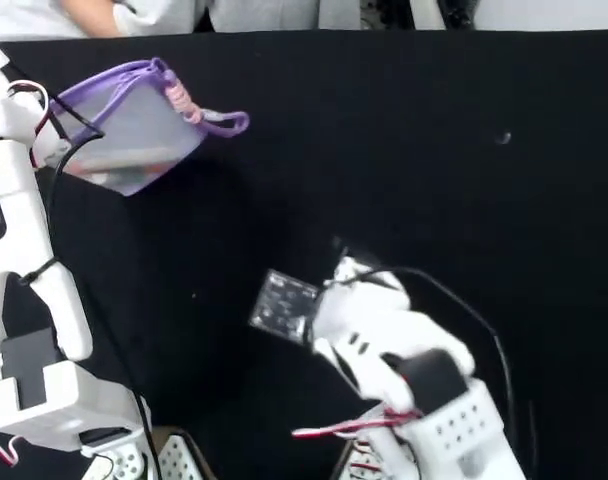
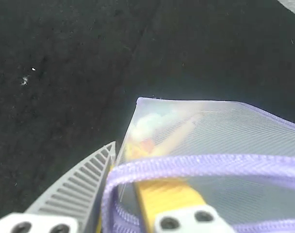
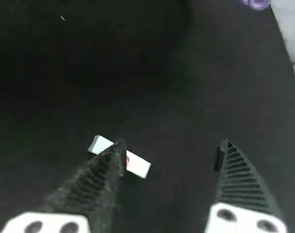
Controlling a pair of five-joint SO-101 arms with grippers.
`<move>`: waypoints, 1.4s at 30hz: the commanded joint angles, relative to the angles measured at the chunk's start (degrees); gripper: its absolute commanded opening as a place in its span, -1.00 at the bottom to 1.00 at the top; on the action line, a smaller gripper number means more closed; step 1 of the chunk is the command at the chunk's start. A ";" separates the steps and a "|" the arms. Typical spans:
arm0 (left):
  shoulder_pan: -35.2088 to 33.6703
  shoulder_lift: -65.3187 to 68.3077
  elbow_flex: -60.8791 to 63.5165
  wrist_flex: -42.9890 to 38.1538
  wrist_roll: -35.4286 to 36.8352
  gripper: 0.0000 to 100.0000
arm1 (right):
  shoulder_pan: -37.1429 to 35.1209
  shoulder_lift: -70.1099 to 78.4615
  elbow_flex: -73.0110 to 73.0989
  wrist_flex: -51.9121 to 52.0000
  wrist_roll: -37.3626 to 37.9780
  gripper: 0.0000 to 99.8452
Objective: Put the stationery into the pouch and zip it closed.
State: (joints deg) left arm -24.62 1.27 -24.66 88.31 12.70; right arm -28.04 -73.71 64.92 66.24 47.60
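Starting with the see-through mesh pouch with purple zipper trim (image 1: pixel 134 135): it's way over at the far left of the black table (image 1: pixel 434 150), propped up off the surface with its mouth hanging open. A pink cord (image 1: pixel 182 100) and a purple loop (image 1: pixel 229 122) dangle off the zipper end. Through the mesh you can make out some blurry orange and pale shapes (image 2: pixel 147 131) inside, can't tell what they are exactly.

The left gripper (image 2: pixel 122 150) is clamped on the pouch right at the mouth, with the grey ribbed finger (image 2: pixel 84 184) outside the wall and the yellow finger (image 2: pixel 162 194) on the other side of it, under the purple zipper band (image 2: pixel 196 165).

Over by the near middle of the table, well apart from the pouch, a small white rectangular eraser (image 3: pixel 138 166) lies flat. It's got a red mark on it, too tiny to read as any label. The right gripper (image 3: pixel 172 145) hangs above it with its black ribbed fingers spread wide, gripping nothing; one fingertip (image 3: pixel 116 150) overlaps the eraser's middle, though I can't tell if it's touching.
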 commanded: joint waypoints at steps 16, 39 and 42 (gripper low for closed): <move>-2.33 0.18 0.75 -1.49 -0.97 -0.94 | 0.88 33.71 -8.48 -0.53 13.54 -0.55; -2.42 0.18 0.75 -1.49 -1.05 -0.94 | 7.56 65.98 -18.33 -13.71 21.71 -0.56; -2.42 0.18 0.75 -1.49 -1.05 -0.94 | 7.38 66.42 -19.56 -11.96 21.98 -0.56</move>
State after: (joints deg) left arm -24.62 1.27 -24.66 88.31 12.53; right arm -21.54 -7.43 48.40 53.67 68.62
